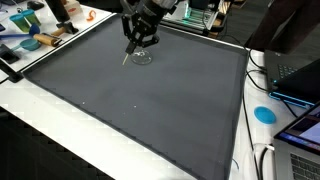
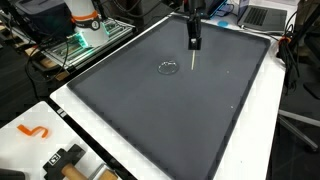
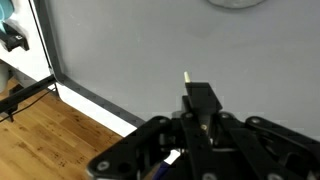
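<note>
My gripper [image 1: 137,42] hangs over the far part of a dark grey mat [image 1: 130,100] and is shut on a thin pale stick [image 1: 127,58] that points down towards the mat. In an exterior view the gripper [image 2: 194,42] holds the stick [image 2: 192,62] just beside a small clear round dish [image 2: 167,68]. The dish also shows next to the stick's tip in an exterior view [image 1: 142,57]. In the wrist view the shut fingers [image 3: 198,98] show the stick's pale tip [image 3: 186,76], with the dish's edge [image 3: 238,3] at the top.
Clutter with a blue bowl [image 1: 30,43] lies past one mat corner. A blue disc [image 1: 264,114] and a laptop [image 1: 300,75] lie on the white table beside the mat. An orange hook [image 2: 35,131] lies near a corner. The wood floor [image 3: 60,140] shows past the table edge.
</note>
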You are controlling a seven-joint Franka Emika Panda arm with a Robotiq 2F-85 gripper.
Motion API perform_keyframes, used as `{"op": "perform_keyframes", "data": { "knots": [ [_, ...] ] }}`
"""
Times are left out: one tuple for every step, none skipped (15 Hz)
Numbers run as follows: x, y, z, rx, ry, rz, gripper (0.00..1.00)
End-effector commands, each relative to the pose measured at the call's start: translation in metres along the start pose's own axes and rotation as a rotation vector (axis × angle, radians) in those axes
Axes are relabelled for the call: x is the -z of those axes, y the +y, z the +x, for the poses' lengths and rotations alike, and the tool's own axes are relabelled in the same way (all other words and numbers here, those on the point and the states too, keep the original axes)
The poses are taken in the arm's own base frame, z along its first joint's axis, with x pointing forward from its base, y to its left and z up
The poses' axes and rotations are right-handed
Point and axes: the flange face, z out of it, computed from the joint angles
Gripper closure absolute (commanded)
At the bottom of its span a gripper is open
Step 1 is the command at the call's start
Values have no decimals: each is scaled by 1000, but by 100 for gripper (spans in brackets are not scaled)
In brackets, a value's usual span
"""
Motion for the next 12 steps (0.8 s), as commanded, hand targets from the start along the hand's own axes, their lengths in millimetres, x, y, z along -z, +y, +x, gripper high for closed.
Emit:
{"op": "perform_keyframes", "data": {
  "knots": [
    [8,23,-19,-37,1,83,97],
    [10,28,-21,-50,10,106,97],
    [11,35,-24,-63,13,124,97],
    [13,40,-27,-76,26,150,97],
    [13,46,-30,-89,30,166,97],
    [14,52,-34,-105,40,187,97],
    [16,57,-38,-119,51,209,97],
    [16,63,-42,-136,58,229,97],
    [18,68,-46,-151,74,253,97],
    [18,72,-50,-166,86,277,97],
    [19,76,-55,-183,104,303,97],
    [20,79,-60,-197,114,323,97]
  ]
}}
